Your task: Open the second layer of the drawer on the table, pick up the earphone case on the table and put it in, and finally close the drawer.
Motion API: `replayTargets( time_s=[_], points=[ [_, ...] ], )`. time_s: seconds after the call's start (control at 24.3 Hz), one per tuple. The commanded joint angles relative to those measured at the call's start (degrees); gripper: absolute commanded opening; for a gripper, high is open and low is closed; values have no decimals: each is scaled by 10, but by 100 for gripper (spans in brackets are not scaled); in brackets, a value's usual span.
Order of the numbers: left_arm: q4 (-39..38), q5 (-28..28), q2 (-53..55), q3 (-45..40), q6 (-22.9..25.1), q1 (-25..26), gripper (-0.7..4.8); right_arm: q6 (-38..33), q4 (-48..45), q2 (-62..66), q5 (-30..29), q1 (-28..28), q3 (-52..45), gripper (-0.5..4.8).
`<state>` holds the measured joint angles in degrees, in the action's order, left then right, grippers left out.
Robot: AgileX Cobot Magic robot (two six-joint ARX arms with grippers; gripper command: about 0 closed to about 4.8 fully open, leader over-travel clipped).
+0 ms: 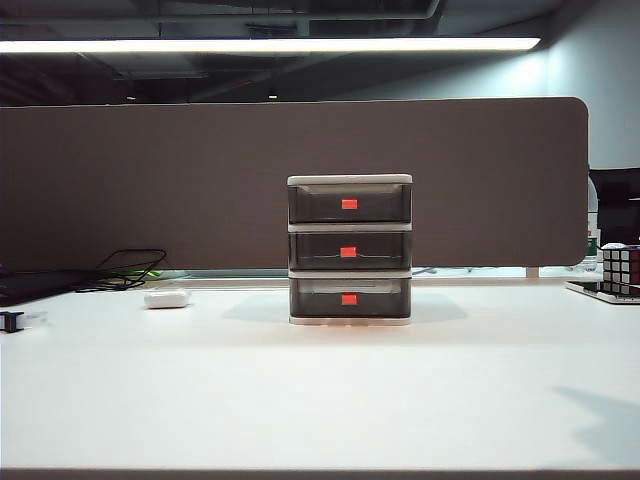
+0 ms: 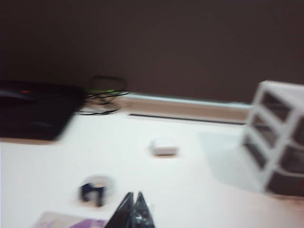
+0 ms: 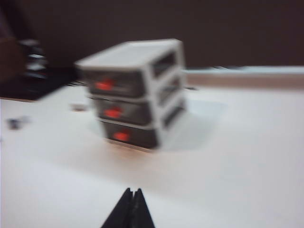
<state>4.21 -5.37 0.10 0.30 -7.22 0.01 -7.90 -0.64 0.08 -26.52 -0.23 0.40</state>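
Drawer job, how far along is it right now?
Nothing looks done yet. All three layers of the drawer are shut, including the second layer. The earphone case lies on the table left of it. Nothing is in hand: the left gripper and right gripper are shut, empty, short of both. Left: open, pick, place, close.

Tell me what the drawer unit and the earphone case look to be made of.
The drawer: probably plastic, with an opaque white frame and smoky translucent fronts that show faint contents, plus red-orange tabs. The earphone case: likely glossy white plastic, smooth and rounded; too small to confirm.
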Motion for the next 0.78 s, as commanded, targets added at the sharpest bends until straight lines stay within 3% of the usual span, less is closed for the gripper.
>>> replayTargets(
  time_s=[0.04, 0.21, 0.37, 0.49, 0.66, 0.78],
  points=[
    [26, -56, 0, 1, -43, 1, -5, -32, -69, -1, -97, 0, -4, -1],
    [27, -80, 0, 1, -101, 1, -4, -33, -114, -1, -160, 0, -4, -1],
    [26, -80, 0, 1, -198, 1, -1, -40, -116, -1, -163, 0, -4, -1],
    [16, -101, 0, 1, -202, 0, 1, -43, -116, -1, -170, 1, -4, -1],
    [16, -124, 0, 2, -192, 0, 100, -45, -112, -1, -176, 2, -4, -1],
    [17, -155, 0, 2, -174, 0, 100, -45, -92, -1, -175, 24, -4, -1]
  ],
)
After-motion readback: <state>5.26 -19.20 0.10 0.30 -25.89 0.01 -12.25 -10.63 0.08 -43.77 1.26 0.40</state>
